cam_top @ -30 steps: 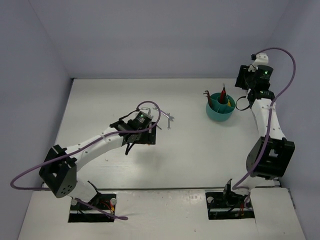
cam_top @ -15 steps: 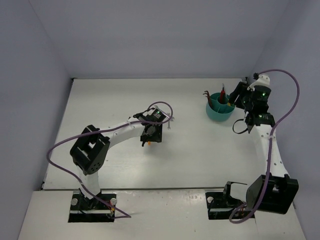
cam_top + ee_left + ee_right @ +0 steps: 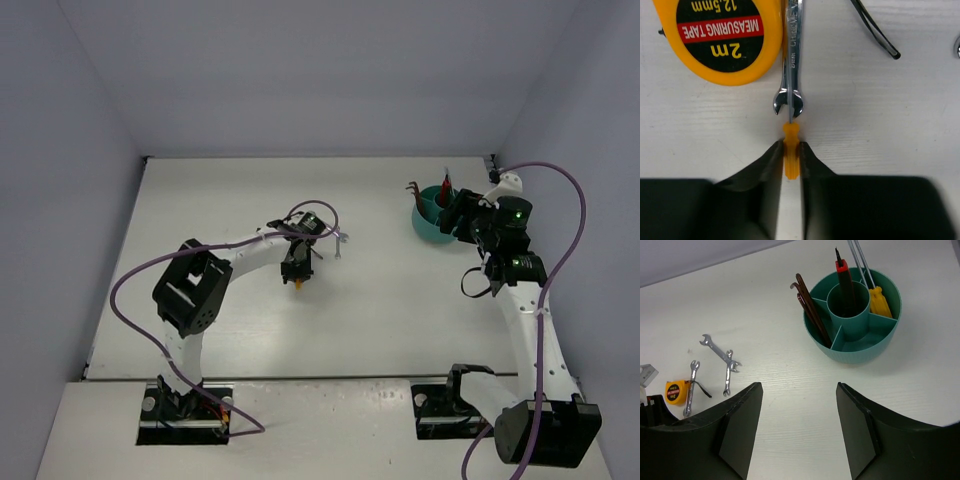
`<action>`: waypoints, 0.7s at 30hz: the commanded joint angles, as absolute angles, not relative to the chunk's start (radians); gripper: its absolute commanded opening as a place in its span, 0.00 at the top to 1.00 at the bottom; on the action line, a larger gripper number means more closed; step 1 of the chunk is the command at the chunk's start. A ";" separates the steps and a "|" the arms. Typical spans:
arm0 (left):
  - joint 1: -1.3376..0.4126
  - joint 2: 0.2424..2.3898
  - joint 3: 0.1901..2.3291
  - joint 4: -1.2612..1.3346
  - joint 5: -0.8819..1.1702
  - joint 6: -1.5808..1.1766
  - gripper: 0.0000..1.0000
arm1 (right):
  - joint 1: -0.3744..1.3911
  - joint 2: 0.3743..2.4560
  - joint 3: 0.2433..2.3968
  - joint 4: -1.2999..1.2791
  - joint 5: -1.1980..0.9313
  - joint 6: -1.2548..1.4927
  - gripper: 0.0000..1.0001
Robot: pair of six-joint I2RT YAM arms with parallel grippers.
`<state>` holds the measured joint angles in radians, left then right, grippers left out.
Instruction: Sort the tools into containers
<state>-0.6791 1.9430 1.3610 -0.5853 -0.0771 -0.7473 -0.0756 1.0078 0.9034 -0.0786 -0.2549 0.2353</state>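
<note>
My left gripper (image 3: pixel 791 146) is shut on a small orange screwdriver handle (image 3: pixel 791 162) at mid-table (image 3: pixel 297 278). Just ahead of it lie a silver wrench (image 3: pixel 790 60), a round yellow tape measure (image 3: pixel 722 35) and a dark strap loop (image 3: pixel 875 30). My right gripper (image 3: pixel 799 390) is open and empty, hovering over bare table just short of the teal divided cup (image 3: pixel 855 352), which also shows in the top view (image 3: pixel 430 228). The cup holds a red-handled tool (image 3: pixel 842 270), a yellow-handled screwdriver (image 3: pixel 879 296) and dark brown tools (image 3: pixel 812 310).
Two more silver wrenches (image 3: pixel 720 351) (image 3: pixel 728 376) lie crossed on the table left of the cup, with a third wrench (image 3: pixel 690 390) beside the tape measure (image 3: pixel 675 391). Walls close the table on three sides.
</note>
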 commanded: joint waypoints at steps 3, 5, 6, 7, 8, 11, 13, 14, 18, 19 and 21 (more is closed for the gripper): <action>-0.703 1.874 1.329 -0.588 -0.039 -0.760 1.00 | -0.048 0.992 0.912 -0.049 -0.318 0.230 0.42; -0.720 1.831 1.321 -0.585 -0.023 -0.745 1.00 | -0.031 0.997 0.920 -0.048 -0.358 0.207 0.42; -0.729 1.803 1.321 -0.583 -0.020 -0.733 1.00 | -0.020 1.001 0.926 -0.049 -0.376 0.194 0.42; -0.740 1.762 1.322 -0.572 -0.018 -0.711 1.00 | -0.013 1.005 0.930 -0.051 -0.394 0.191 0.42; -0.752 1.722 1.324 -0.560 -0.017 -0.688 1.00 | -0.006 1.010 0.935 -0.052 -0.413 0.191 0.42; -0.797 1.631 1.330 -0.490 -0.013 -0.613 1.00 | 0.012 1.023 0.956 -0.049 -0.485 0.230 0.42; -0.815 1.582 1.317 -0.425 0.009 -0.578 1.00 | 0.055 1.042 0.976 -0.049 -0.516 0.259 0.42; -0.821 1.553 1.304 -0.365 0.044 -0.562 1.00 | 0.071 1.050 0.994 -0.048 -0.527 0.281 0.42; -0.830 1.499 1.250 -0.203 0.137 -0.544 1.00 | 0.160 1.074 1.054 -0.040 -0.526 0.327 0.42; -0.835 1.494 1.248 -0.182 0.152 -0.538 1.00 | 0.188 1.081 1.072 -0.037 -0.521 0.335 0.42; -0.847 1.488 1.253 -0.160 0.169 -0.529 1.00 | 0.232 1.102 1.097 -0.027 -0.512 0.358 0.42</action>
